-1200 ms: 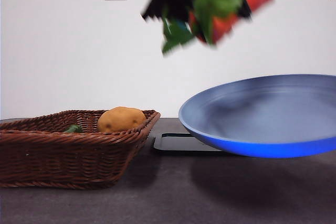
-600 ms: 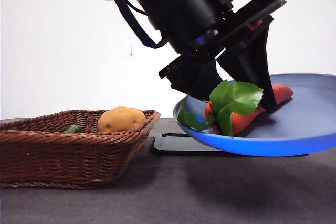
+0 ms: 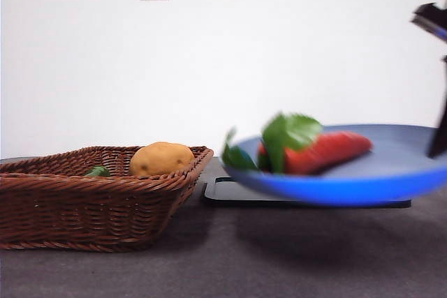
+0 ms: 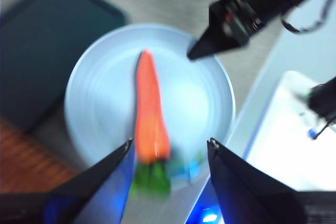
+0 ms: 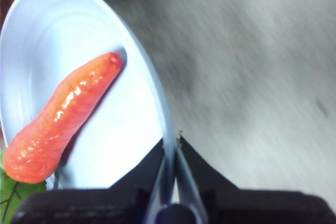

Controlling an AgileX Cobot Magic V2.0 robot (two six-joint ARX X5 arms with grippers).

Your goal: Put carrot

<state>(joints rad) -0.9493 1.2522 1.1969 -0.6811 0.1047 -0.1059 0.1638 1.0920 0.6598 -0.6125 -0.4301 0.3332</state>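
The carrot [image 3: 325, 151] lies on the blue plate [image 3: 391, 183], its leaves [image 3: 286, 136] over the rim nearest the basket [image 3: 84, 200]. The right pincer [image 5: 172, 145] is clenched on the plate's rim, mostly cut off in the front view. The left pincer [image 4: 169, 148] hangs released above the carrot, blurred. The potato [image 3: 160, 158] sits in the basket on the tabletop [image 3: 223, 256].

Even, bright indoor light throughout. Motion blur smears the glossy red-orange carrot [image 3: 318, 153] and shallow blue plate [image 3: 349, 190]; the woven brown basket [image 3: 84, 204] stays sharp, with soft shadows beneath.
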